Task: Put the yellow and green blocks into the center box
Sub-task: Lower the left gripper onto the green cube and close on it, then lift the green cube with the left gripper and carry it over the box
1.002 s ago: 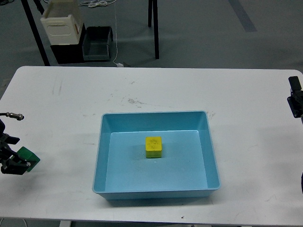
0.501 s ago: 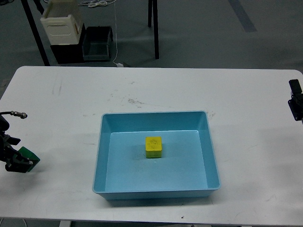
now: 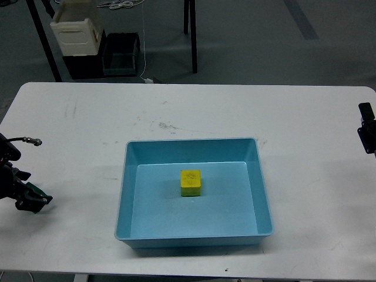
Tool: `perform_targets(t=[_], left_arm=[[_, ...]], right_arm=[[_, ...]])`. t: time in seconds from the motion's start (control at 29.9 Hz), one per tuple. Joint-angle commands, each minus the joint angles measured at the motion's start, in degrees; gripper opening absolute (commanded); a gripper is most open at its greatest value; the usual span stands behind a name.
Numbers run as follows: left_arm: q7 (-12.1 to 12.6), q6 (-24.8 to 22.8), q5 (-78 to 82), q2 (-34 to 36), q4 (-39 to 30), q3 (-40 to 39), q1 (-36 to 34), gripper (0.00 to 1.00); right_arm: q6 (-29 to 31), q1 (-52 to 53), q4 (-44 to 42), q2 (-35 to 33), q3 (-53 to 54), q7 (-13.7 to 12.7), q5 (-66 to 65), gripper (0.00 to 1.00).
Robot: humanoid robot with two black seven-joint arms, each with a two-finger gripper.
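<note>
A yellow block (image 3: 190, 182) lies inside the light blue box (image 3: 191, 141) at the middle of the white table (image 3: 235, 111). My left gripper (image 3: 29, 200) is at the table's left edge, well left of the box. It is reaching around the green block (image 3: 37, 192), of which only small slivers show between the dark fingers. My right gripper (image 3: 366, 126) is a small dark shape at the far right edge, away from the box. Its fingers cannot be told apart.
On the floor behind the table stand a cream crate (image 3: 73, 26) on a black base, a dark bin (image 3: 120, 54) and dark frame legs (image 3: 191, 35). The table's front edge runs just below the box.
My left gripper has moved a little right over the green block, so less green shows. My right gripper has drifted slightly toward the front.
</note>
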Motion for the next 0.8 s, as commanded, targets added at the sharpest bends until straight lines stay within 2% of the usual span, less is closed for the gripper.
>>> perform_targets(t=[0.0,0.1,0.23,0.43,0.57,0.67,0.77], left_arm=[[0.0,0.03,-0.08,-0.11,0.04,0.0,0.46,0.95],[0.0,0.03,-0.17,-0.2,0.04,0.0,0.73,0.89],[0.0,-0.02,-0.26,-0.2,0.04,0.0,1.26,0.73],[0.0,-0.02,-0.17,-0.2,0.83,0.0,1.78,0.54],[0.0,0.03,-0.17,-0.11,0.83,0.0,2.14,0.35],[0.0,0.3,-0.17,0.06,0.83,0.0,2.05,0.28],[0.0,3.01,-0.78,0.77,0.66,-0.7,1.08,0.25]], right_arm=[[-0.03,0.0,-0.08,0.0,0.03,0.0,-0.03,0.99],[-0.12,0.0,-0.08,0.09,0.03,0.0,-0.03,0.99],[-0.12,0.0,-0.17,0.0,0.03,0.0,-0.03,0.99],[-0.21,-0.09,-0.26,0.09,0.12,0.0,-0.03,0.99],[-0.21,-0.09,-0.26,0.27,0.04,0.0,-0.03,0.99],[-0.21,-0.09,-0.17,0.27,0.12,0.0,-0.03,0.99],[-0.21,-0.09,-0.26,0.27,0.12,0.0,-0.03,0.99]])
